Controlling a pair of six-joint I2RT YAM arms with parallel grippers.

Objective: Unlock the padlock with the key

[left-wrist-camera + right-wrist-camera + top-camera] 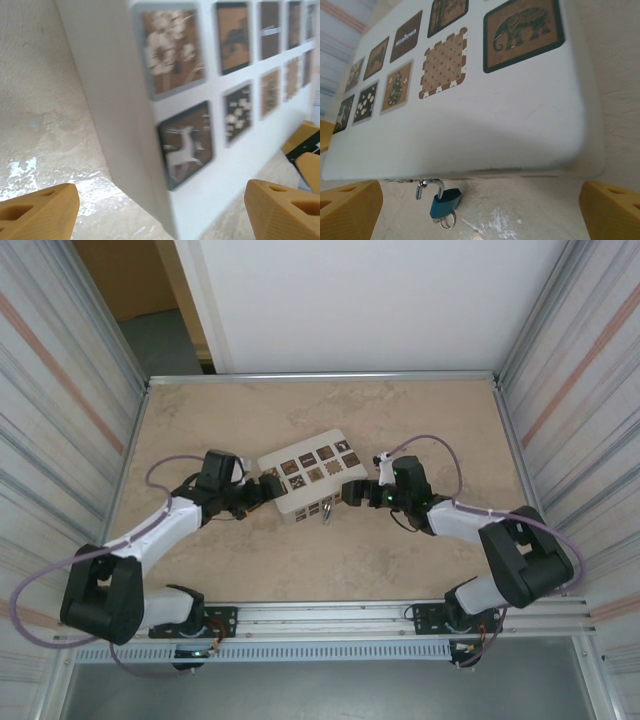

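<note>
From above, the white box (308,470) lies slanted in the middle of the table (420,420). The padlock (327,511) is a small dark speck at the box's near side, touching that side and pointing toward the arm bases. The left gripper (262,490) is at the box's left corner and the right gripper (352,492) is at its right corner. The right one is clearly nearer to the padlock, just beside it. The left one has most of the box's near side between itself and the lock.

In the left wrist view, the left gripper (160,215) has its jaws wide apart and holds nothing. A corner edge of the box (115,100) rises between the two fingers.

In the right wrist view, the right gripper (480,212) also has its jaws fully apart and empty. The padlock (445,203) is ahead of them, below the box's edge and left of the middle line, nearer to the finger on the left of this picture. Its long axis runs from the grey shackle (430,187) at the box's edge down toward the camera, a little tilted. A small silvery ring (448,221) is at its lower end. I cannot tell if this belongs to the key.

I judge that the right arm should go a little left and back.
</note>
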